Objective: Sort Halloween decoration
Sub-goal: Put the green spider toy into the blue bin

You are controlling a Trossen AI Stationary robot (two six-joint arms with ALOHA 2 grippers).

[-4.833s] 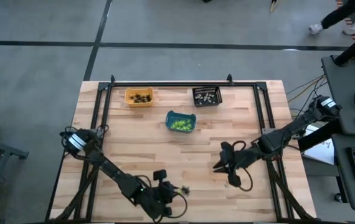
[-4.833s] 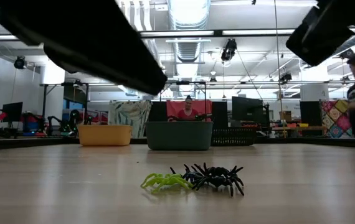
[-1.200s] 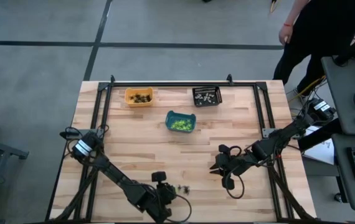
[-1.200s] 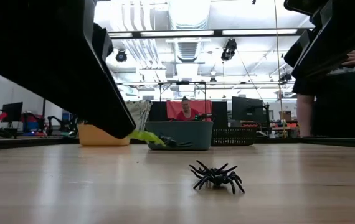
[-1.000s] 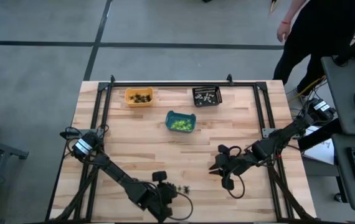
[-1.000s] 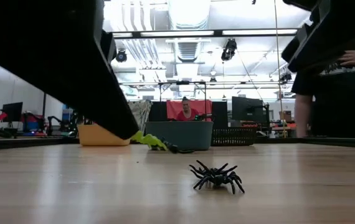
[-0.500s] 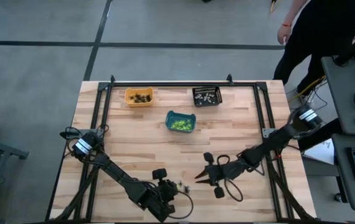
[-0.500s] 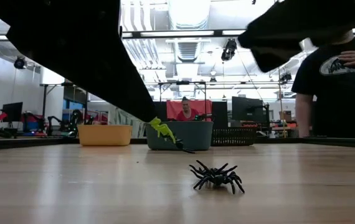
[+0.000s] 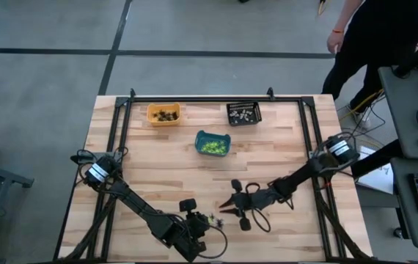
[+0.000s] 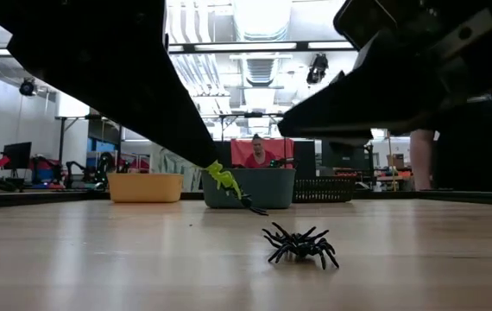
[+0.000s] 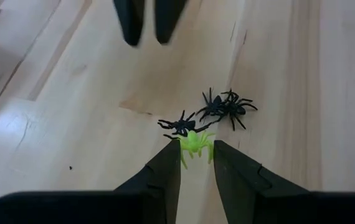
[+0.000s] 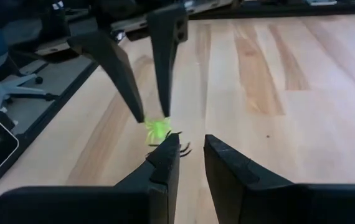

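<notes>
My left gripper (image 11: pixel 196 149) is near the table's near edge, shut on a lime green spider (image 11: pixel 194 142), which also shows in the low view (image 10: pixel 222 180). A small black spider (image 11: pixel 180 125) clings to the green one. A second black spider (image 10: pixel 299 244) stands by its legs on the wood, just past the held pair. My right gripper (image 12: pixel 191 152) hovers close in front of the left gripper's fingers (image 12: pixel 137 106). Its fingers are a little apart, with nothing between them. In the high view, the right gripper (image 9: pixel 227 208) lies just right of the left gripper (image 9: pixel 207 218). My left gripper pinches the lime green spider's body (image 11: pixel 194 145) between its two fingertips. The fingers slant down toward the far right. The spider is lifted clear of the table. The small black spider (image 10: pixel 251 206) hangs from it by tangled legs.
Three bins stand at the table's far side: an orange one (image 9: pixel 163 114), a black one (image 9: pixel 243 113) and, nearer, a teal one (image 9: pixel 213 144) with green pieces. A person (image 9: pixel 385 37) stands beyond the far right corner. Bare wood lies between the bins and the grippers.
My right gripper has come down and toward the table's left and near edge, closing in on the left gripper, and has turned at the wrist. My left gripper has kept its place and turned a little. The green spider has tipped, with the small black one dangling below it.
</notes>
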